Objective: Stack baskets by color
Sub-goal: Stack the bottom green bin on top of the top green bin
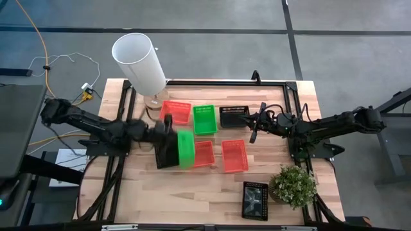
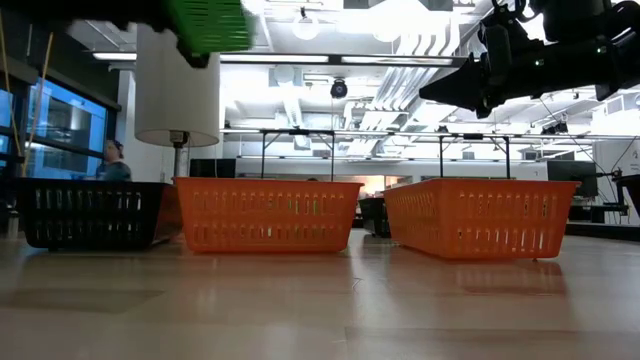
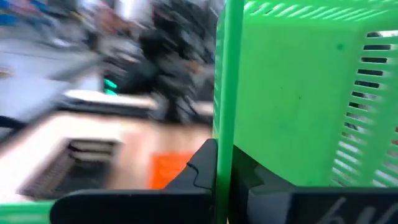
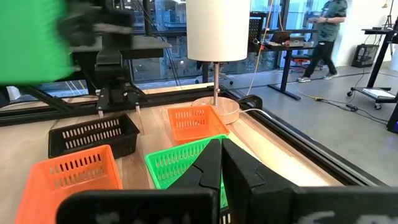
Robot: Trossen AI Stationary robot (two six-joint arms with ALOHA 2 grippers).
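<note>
Your left gripper (image 1: 174, 136) is clamped on the rim of a bright green plastic basket (image 1: 185, 149) with a smooth solid floor and slotted mesh walls; the basket hangs tipped on edge above the pale wooden plank table (image 1: 192, 196), over a black mesh basket (image 1: 166, 153) and just beside a red mesh basket (image 1: 203, 153). In the left wrist view the thin green rim (image 3: 224, 112) stands pinched between the dark fingers. Your right gripper (image 1: 253, 133) hovers with its fingers pressed together on nothing, above the near edge of a second black slotted basket (image 1: 234, 115). A second green mesh basket (image 1: 205, 119) lies flat between that black one and another red basket (image 1: 176, 111). One more red basket (image 1: 235, 156) sits in the front row, and a third black basket (image 1: 255, 200) lies near the table's front edge beside a small leafy potted plant (image 1: 294, 185). A tall smooth white cylinder (image 1: 139, 62) stands at the back.
</note>
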